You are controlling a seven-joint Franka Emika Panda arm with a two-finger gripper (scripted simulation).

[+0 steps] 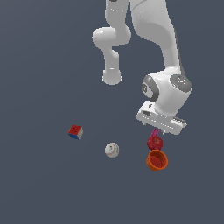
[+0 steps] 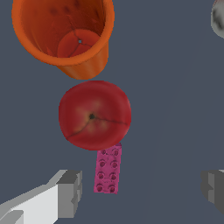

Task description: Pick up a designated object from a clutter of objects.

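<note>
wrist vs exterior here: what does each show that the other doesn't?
Wrist only: studs on the pink block, the orange cup's empty inside, and both gripper fingertips spread wide, the block between them, nearer one.

Exterior only: the red-blue-white cube, the whole baseball, and the arm.

Both: block, apple and cup in a row.

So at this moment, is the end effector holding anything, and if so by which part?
Nothing is held. The end effector is open, and the pink studded block lies between its fingers, nearer one finger but touching neither, beside the apple.
</note>
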